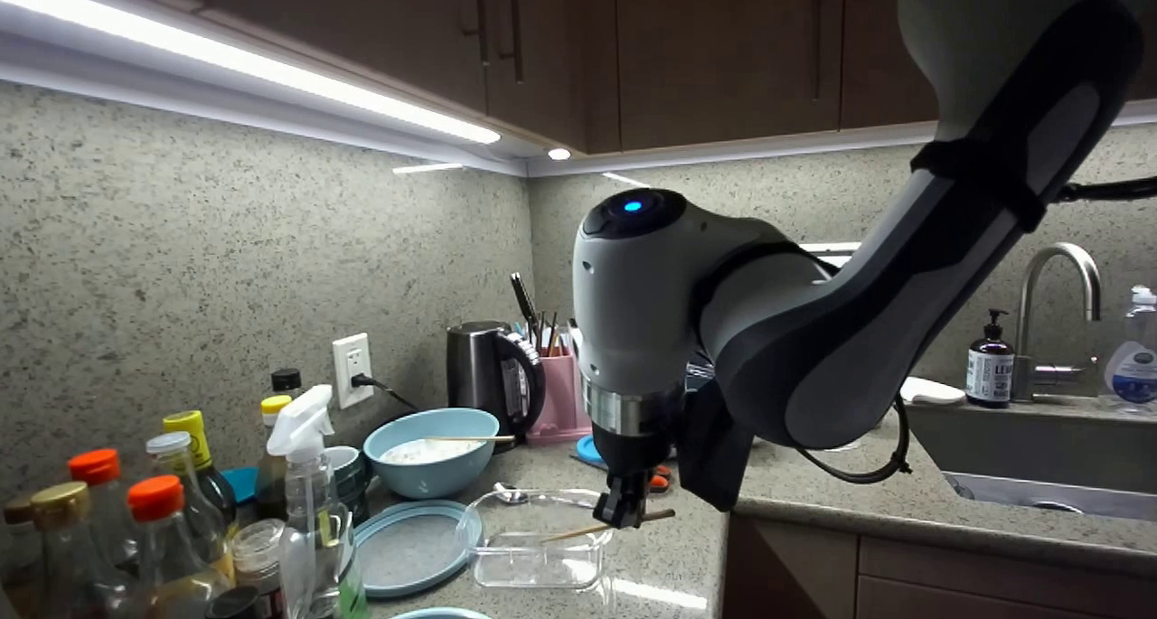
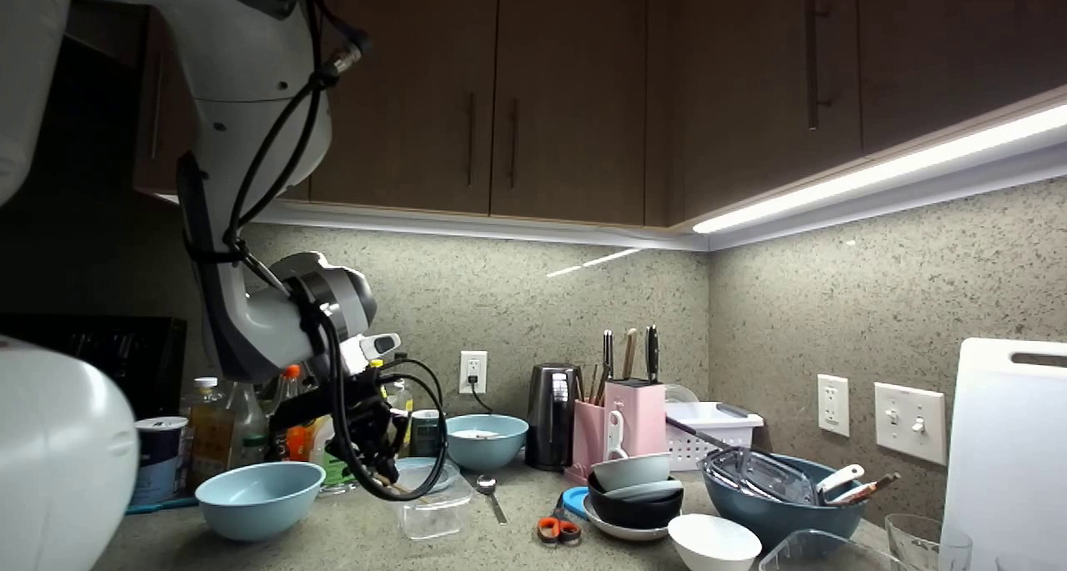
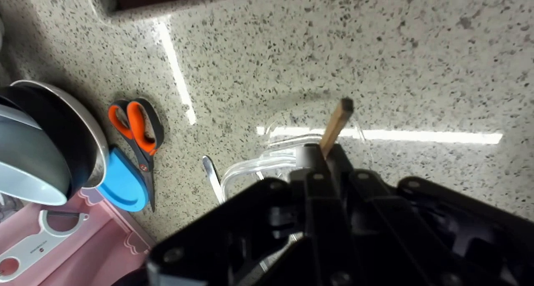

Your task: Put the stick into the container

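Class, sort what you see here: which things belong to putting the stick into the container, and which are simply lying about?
Part of the job:
wooden stick
gripper, holding it
clear container, apparently the target

Just lying or standing about:
orange-handled scissors
spoon
kettle
spray bottle
pink knife block

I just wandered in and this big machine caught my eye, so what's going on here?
A robot arm reaches over the counter, its gripper shut on a thin wooden stick. In an exterior view, one end of the stick overlaps the clear container on the counter; whether that end is inside the rim, I can't tell. The gripper hasn't let go, so putting the stick in isn't finished.
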You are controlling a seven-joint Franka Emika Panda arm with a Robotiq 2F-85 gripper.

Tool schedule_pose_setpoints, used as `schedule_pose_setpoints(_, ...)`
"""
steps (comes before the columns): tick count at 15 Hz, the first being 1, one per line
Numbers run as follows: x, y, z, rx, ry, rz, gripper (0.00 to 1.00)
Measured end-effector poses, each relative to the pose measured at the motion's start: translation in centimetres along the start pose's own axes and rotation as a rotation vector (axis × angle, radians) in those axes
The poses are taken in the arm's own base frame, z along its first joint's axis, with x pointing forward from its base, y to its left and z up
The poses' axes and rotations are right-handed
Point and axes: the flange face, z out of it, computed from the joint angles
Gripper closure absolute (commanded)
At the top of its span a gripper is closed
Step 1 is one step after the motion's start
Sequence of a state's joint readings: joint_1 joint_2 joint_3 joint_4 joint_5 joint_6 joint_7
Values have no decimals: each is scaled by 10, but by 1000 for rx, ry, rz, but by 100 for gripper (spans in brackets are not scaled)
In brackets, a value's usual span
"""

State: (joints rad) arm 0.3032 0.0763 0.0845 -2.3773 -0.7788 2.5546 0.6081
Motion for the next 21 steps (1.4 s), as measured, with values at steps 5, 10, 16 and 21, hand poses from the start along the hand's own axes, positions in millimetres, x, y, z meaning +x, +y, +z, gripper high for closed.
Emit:
schedule_pose_setpoints(5,-1,10,10,59,28,30,98)
schedule_pose_setpoints(10,5,28,34,156,66,-25,98)
schedule_pose_setpoints(16,27,39,59,256,71,-131,98)
schedule_pose_setpoints(21,37,40,62,269,66,-226,60)
